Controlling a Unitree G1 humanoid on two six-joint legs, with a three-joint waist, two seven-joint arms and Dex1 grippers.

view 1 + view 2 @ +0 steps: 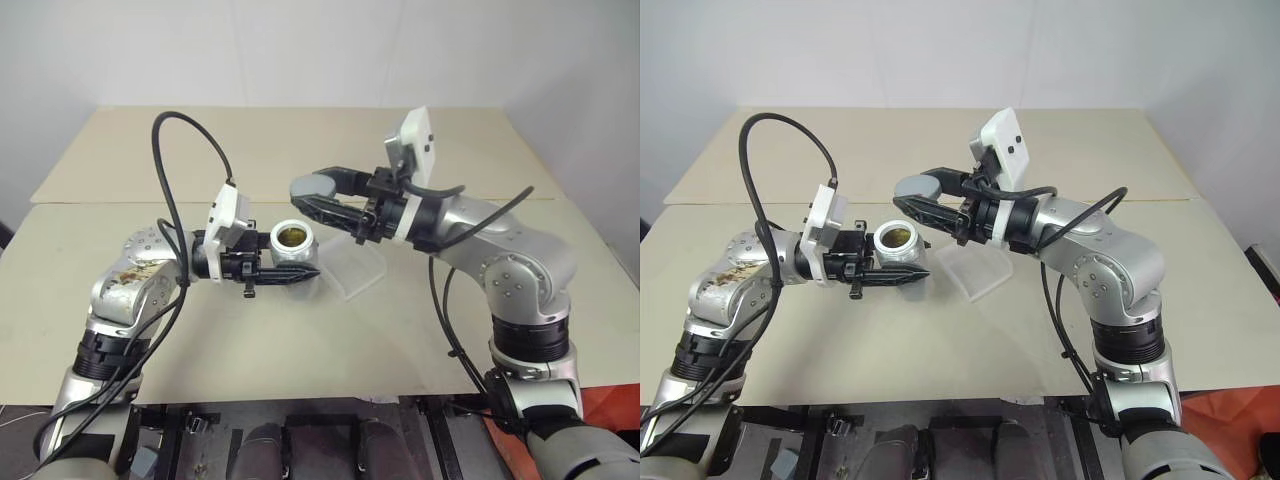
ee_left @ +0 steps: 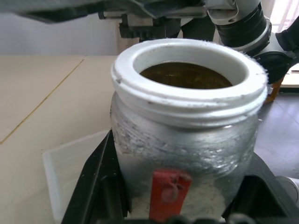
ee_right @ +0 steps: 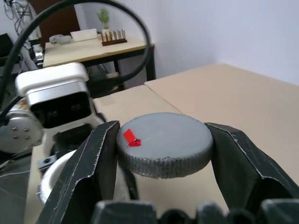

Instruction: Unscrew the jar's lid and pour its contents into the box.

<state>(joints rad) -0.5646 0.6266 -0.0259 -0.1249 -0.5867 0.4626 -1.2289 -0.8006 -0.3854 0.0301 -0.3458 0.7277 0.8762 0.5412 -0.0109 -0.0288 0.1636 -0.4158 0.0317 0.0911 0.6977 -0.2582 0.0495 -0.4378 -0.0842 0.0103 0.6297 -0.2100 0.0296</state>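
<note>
While left tool (image 1: 285,275) grips open jar (image 1: 292,243), right tool (image 1: 318,192) holds lid (image 1: 312,186) clear above rim

One jar (image 1: 293,243), one lid (image 1: 313,187) and one clear box (image 1: 357,268). Two grippers, left (image 1: 300,274) and right (image 1: 315,200). One table (image 1: 300,135).

Beige tabletop (image 1: 300,140), white wall (image 1: 300,50), side desk (image 3: 93,46)

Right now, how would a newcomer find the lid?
Look above the beige table, where the two arms meet. The right gripper holds the lid, lifted off the open jar. It is a flat grey disc with a small red mark.
</note>
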